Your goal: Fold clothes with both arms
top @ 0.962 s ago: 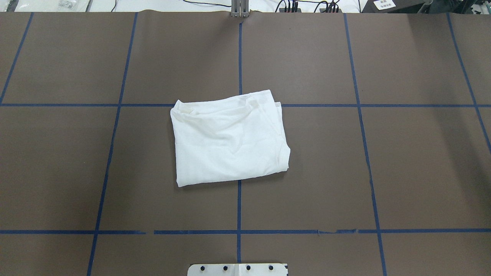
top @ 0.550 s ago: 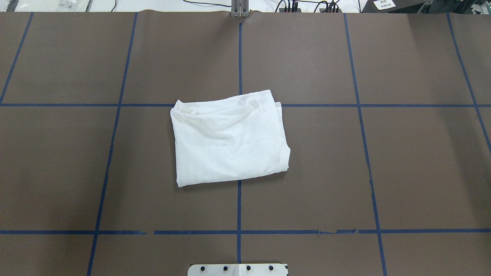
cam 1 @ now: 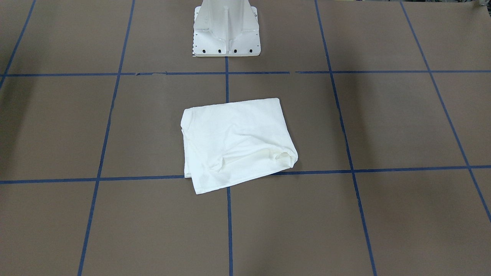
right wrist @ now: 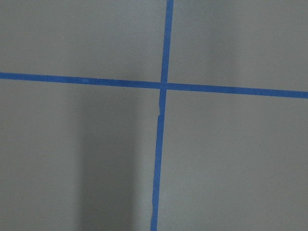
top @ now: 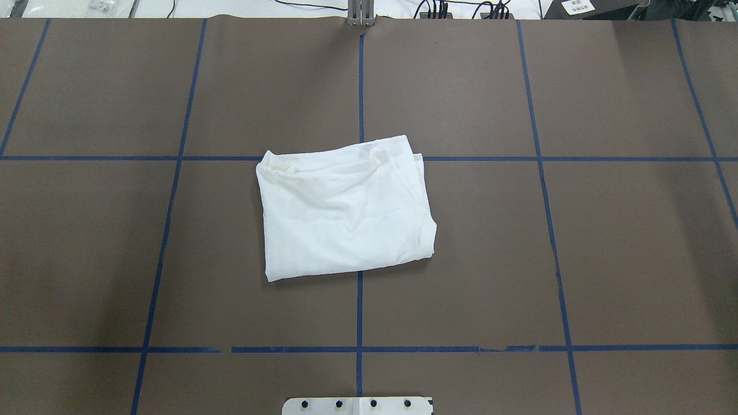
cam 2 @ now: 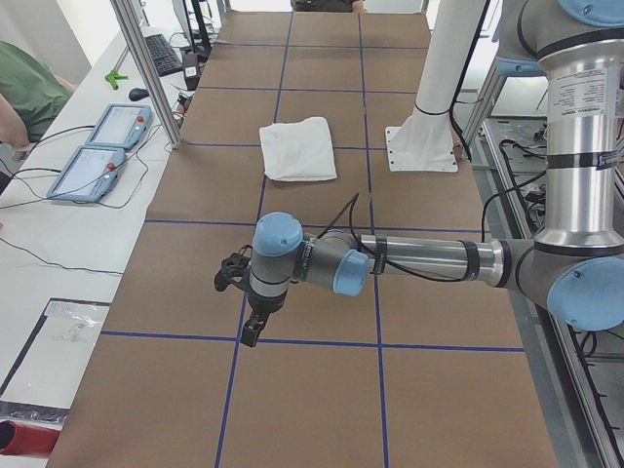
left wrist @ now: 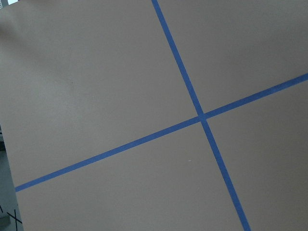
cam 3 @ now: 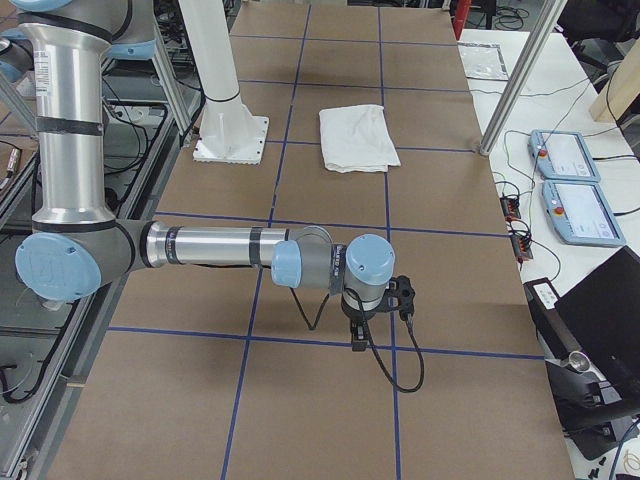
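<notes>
The white T-shirt (top: 346, 213) lies folded into a rough rectangle at the middle of the brown table, collar fold at its far edge; it also shows in the front view (cam 1: 238, 142) and both side views (cam 2: 298, 148) (cam 3: 356, 138). No text block shows. My left gripper (cam 2: 252, 331) hangs over bare table far to my left of the shirt, and my right gripper (cam 3: 358, 335) far to my right. Both point down over blue tape crossings and hold nothing I can see. They show only in the side views, so I cannot tell whether they are open or shut.
The white pedestal base (cam 1: 226, 30) stands at the robot's edge of the table. Blue tape lines (top: 359, 311) grid the brown surface. Two teach pendants (cam 2: 97, 146) and an aluminium post (cam 2: 146, 68) sit along the operators' side.
</notes>
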